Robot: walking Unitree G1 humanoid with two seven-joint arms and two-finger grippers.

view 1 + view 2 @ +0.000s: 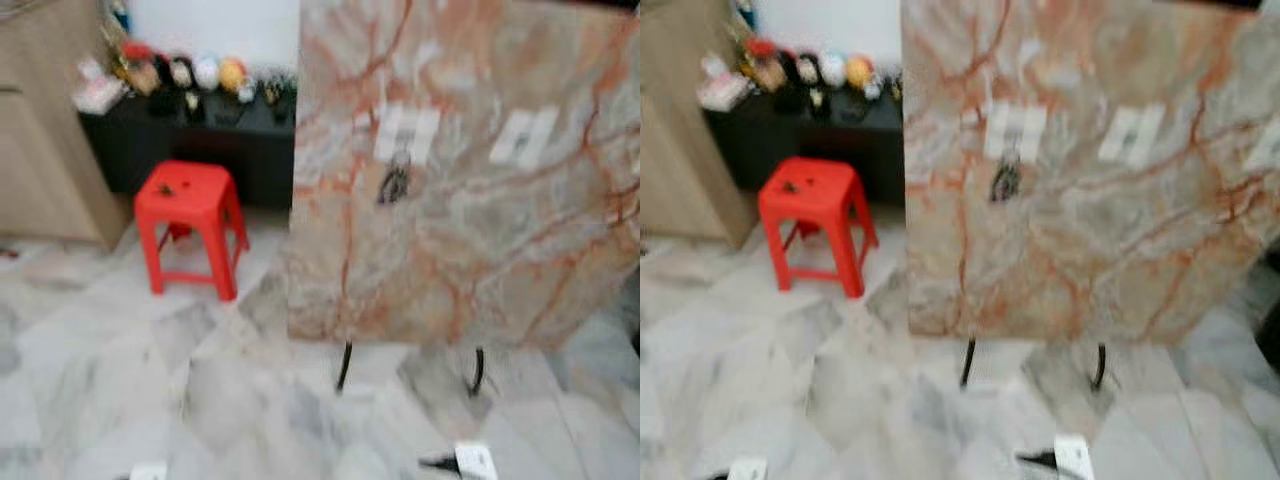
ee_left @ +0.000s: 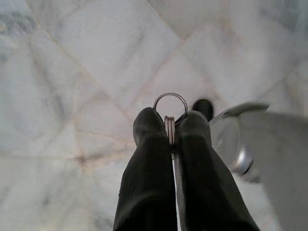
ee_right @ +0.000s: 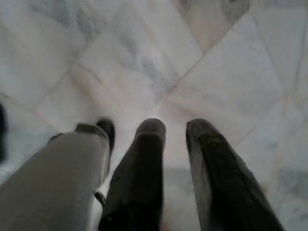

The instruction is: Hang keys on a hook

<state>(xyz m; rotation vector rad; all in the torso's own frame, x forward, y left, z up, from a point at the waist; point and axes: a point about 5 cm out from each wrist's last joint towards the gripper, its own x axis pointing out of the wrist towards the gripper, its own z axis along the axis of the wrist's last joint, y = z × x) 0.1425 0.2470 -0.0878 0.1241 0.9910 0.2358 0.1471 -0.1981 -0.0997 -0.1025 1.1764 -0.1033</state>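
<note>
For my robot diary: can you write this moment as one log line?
left gripper: shut on key ring | right gripper: open, idle | keys on board hook

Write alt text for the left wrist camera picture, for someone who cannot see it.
The left gripper, its two long black fingers pressed together, pinches a metal key ring that sticks out past the fingertips. Below lies a pale marble-tiled floor, and part of the robot's silver body shows at one side.
</note>
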